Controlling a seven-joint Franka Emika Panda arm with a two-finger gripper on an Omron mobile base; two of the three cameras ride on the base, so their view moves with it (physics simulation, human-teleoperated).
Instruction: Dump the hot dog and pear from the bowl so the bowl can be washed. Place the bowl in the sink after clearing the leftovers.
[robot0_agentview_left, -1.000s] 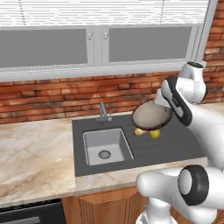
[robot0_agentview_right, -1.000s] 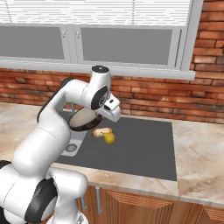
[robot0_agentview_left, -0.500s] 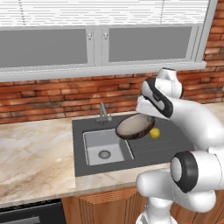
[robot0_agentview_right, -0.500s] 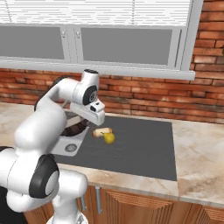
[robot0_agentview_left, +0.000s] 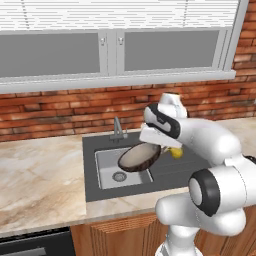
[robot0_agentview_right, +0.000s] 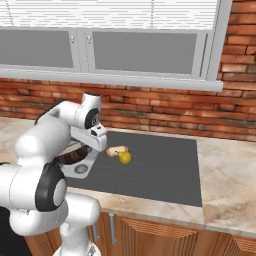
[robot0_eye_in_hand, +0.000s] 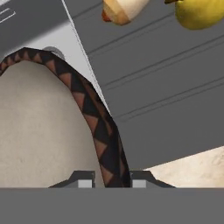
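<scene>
My gripper (robot0_eye_in_hand: 111, 181) is shut on the rim of the bowl (robot0_eye_in_hand: 99, 131), one fingertip on each side of the dark brown patterned edge. The bowl (robot0_agentview_left: 139, 156) hangs tilted over the right part of the sink (robot0_agentview_left: 106, 172), its grey-tan inside showing and nothing in it. It appears again, dark and half hidden behind my arm, as the bowl (robot0_agentview_right: 74, 156) in the right base view. The hot dog (robot0_agentview_right: 116, 150) and the yellow pear (robot0_agentview_right: 125, 158) lie side by side on the dark ribbed surround, right of the basin. Both also appear as hot dog (robot0_eye_in_hand: 122, 8) and pear (robot0_eye_in_hand: 201, 13).
The grey faucet (robot0_agentview_left: 117, 131) stands behind the basin, against the brick wall. The ribbed surround (robot0_agentview_right: 160, 170) stretches right of the food. Marble counter (robot0_agentview_left: 40, 180) lies on both sides, with wooden cabinets below and a window above.
My arm has swung left and down, carrying the bowl from above the surround to over the sink. The hot dog and pear have stayed where they lie.
</scene>
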